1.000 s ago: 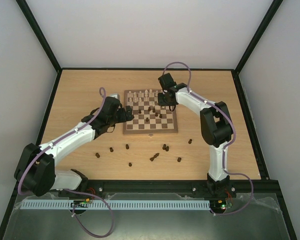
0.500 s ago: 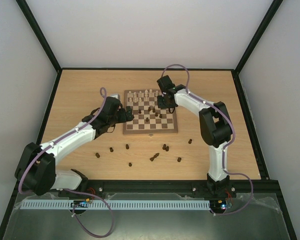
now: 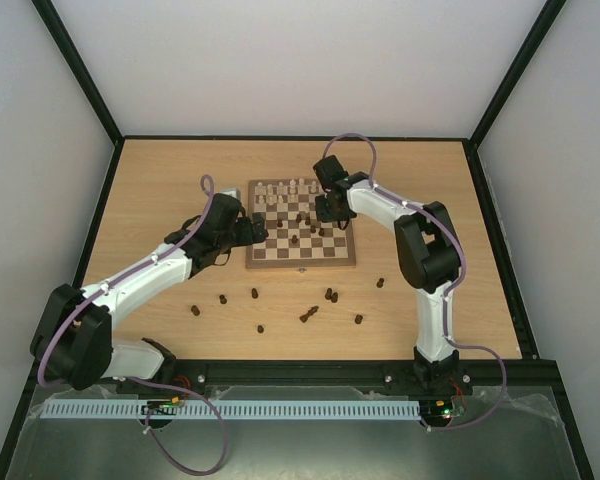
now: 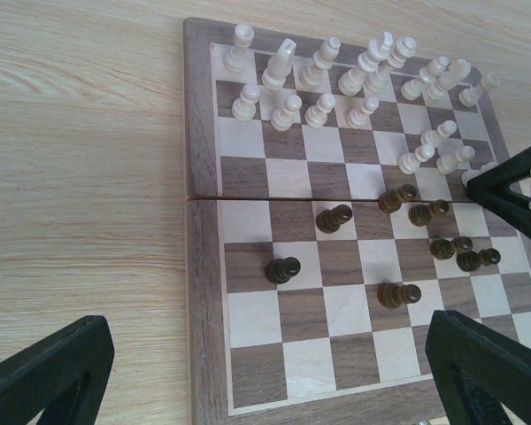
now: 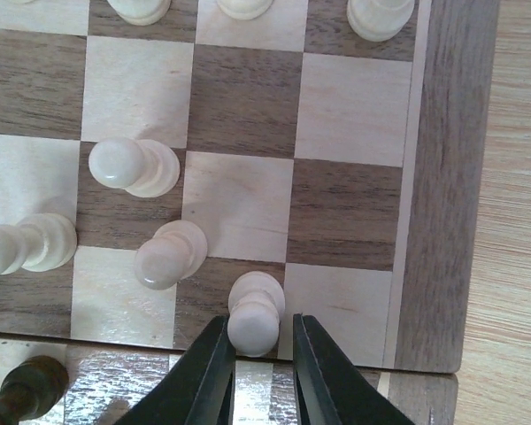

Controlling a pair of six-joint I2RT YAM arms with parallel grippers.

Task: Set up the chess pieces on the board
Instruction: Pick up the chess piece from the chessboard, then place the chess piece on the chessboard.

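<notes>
- Grip first: right claw (image 5: 262,326) straddles a cream pawn (image 5: 253,310) at lower centre, narrowed to its width; whether it pinches we cannot tell. We should lift it straight up.
- Left claw (image 4: 270,341) gapes wide, empty.
- Board (image 4: 202,266) holds cream men (image 4: 321,58) up top, dark men (image 4: 336,218) mid-right.

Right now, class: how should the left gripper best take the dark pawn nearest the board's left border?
Probably from straight above, pinching the dark pawn just under its round head. It stands upright, the squares beside it bare, so the open left gripper can drop a finger each side without knocking neighbours on the board.
</notes>
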